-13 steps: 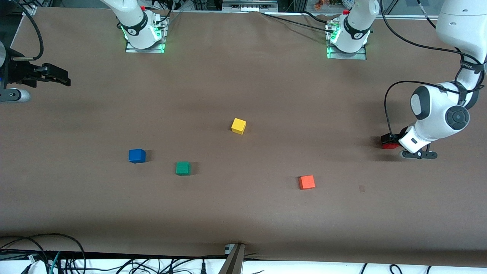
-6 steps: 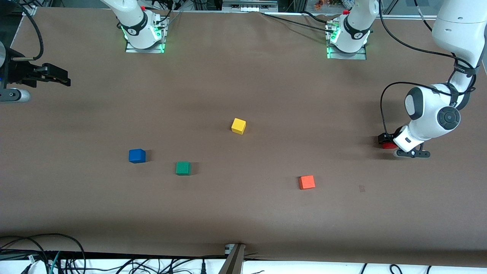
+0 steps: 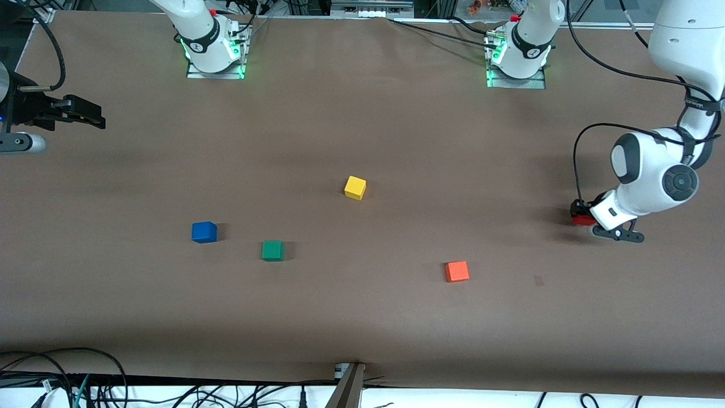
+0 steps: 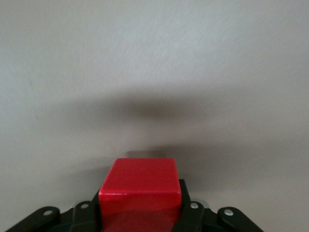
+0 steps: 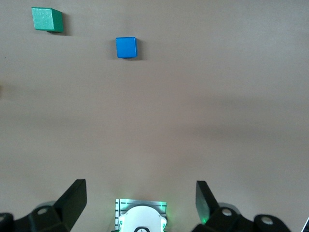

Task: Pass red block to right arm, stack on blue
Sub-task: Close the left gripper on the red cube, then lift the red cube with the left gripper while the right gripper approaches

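The red block [image 3: 578, 220] sits between the fingers of my left gripper [image 3: 583, 215], low over the table at the left arm's end; the left wrist view shows it [image 4: 140, 189] clamped between the jaws of that gripper [image 4: 140, 215], with its shadow on the table a little apart from it. The blue block [image 3: 204, 232] lies on the table toward the right arm's end and also shows in the right wrist view [image 5: 126, 47]. My right gripper [image 3: 85, 113] waits open and empty over the table's edge at the right arm's end, its fingers spread wide in the right wrist view [image 5: 140, 200].
A green cube [image 3: 272, 250] lies beside the blue block, toward the middle of the table. A yellow cube [image 3: 355, 187] lies near the middle. An orange-red cube [image 3: 456, 271] lies nearer the front camera, between the middle and the left gripper. Cables run along the front edge.
My left gripper with the red block has shifted slightly toward the right arm's end and back again. The right arm and the other cubes have not moved.
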Available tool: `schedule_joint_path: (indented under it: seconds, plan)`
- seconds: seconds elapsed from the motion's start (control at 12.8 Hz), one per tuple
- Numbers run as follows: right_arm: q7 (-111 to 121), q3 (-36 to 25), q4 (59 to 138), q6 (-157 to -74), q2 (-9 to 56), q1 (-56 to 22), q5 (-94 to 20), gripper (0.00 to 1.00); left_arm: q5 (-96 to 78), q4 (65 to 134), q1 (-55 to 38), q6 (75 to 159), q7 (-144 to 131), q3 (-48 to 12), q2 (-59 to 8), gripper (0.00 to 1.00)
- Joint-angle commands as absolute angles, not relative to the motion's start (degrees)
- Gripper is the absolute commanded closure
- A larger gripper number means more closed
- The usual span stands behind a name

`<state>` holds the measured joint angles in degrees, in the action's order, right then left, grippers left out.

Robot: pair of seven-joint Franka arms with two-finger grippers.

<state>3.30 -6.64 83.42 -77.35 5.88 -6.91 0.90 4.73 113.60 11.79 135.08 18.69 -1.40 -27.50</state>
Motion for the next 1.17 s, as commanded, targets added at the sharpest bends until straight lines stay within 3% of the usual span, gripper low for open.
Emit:
schedule_joint_path:
  seconds: [0.0, 0.62, 1.09]
  plan:
    - [3.69, -6.86, 82.71, -77.34, 6.50, -6.68, 0.53, 0.00, 3.35, 108.12, 12.22, 130.43, 23.97, -4.56, -26.98, 1.00]
    - [3.43, -6.59, 82.97, -76.55, 9.75, -7.21, -6.76, 0.00, -20.45, 103.10, 11.77, 130.08, 45.60, -11.85, -29.53, 0.97]
    - [3.86, -6.68, 83.14, -76.29, 15.80, -6.68, -19.66, 0.00, -37.65, 100.64, 12.22, 129.29, 61.20, -18.72, -29.62, 0.99]
